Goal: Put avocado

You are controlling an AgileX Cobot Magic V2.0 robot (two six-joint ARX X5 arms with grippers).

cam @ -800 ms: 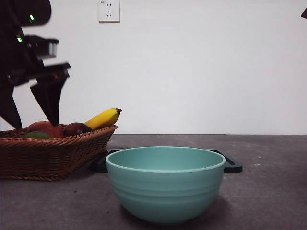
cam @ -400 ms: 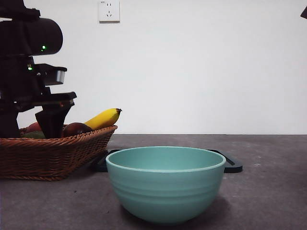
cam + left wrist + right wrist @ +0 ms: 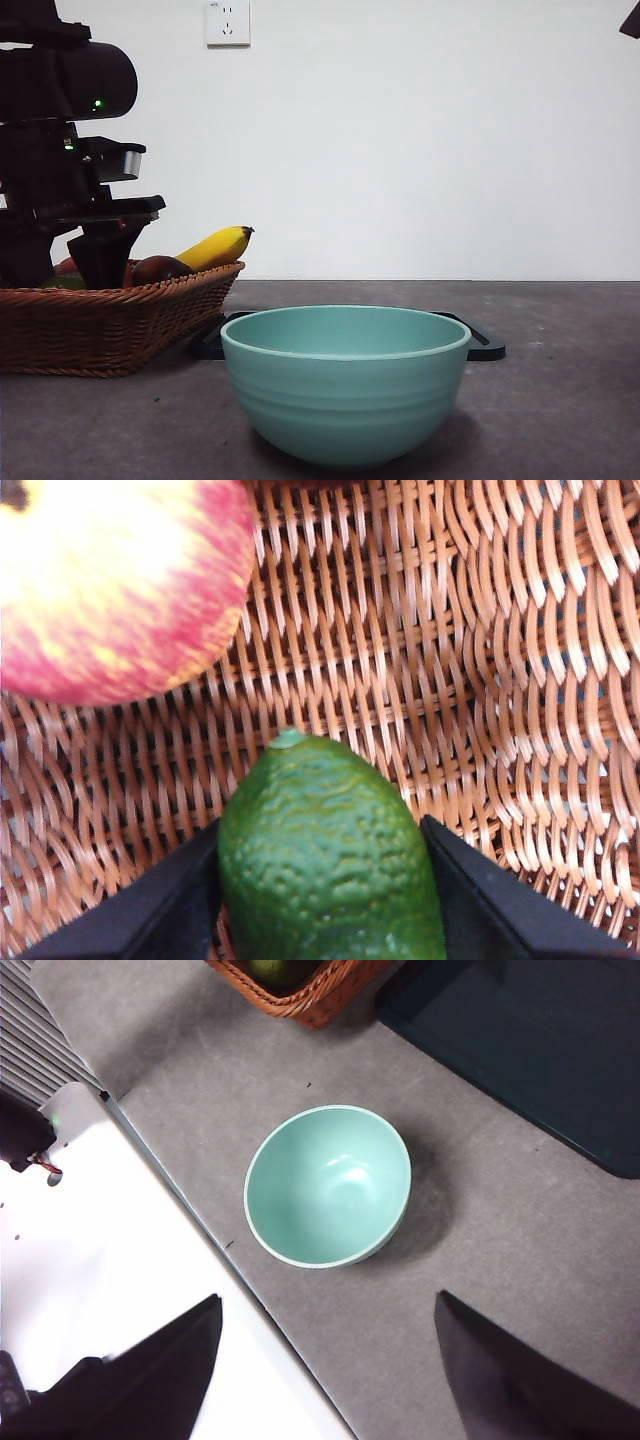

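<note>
The avocado (image 3: 325, 860), dull green with a bumpy skin, lies on the weave of the wicker basket (image 3: 500, 680). My left gripper (image 3: 322, 825) is down in the basket, closed on the avocado, with one jaw against each side. In the front view this gripper (image 3: 62, 275) stands at the left, dipped behind the basket's rim (image 3: 100, 325), and hides part of the avocado. My right gripper (image 3: 328, 1305) is open and empty, high up, to the right of the teal bowl (image 3: 328, 1185). It shows only as a black tip (image 3: 633, 20) at the front view's top right corner.
A red-yellow apple (image 3: 110, 580) lies in the basket close to the avocado. A banana (image 3: 215, 247) and a dark red-brown fruit (image 3: 160, 268) lie at the basket's right end. The teal bowl (image 3: 345, 380) stands in front of a black tray (image 3: 485, 345).
My left gripper has come down from above the basket into it. The fruit, bowl and tray have not moved.
</note>
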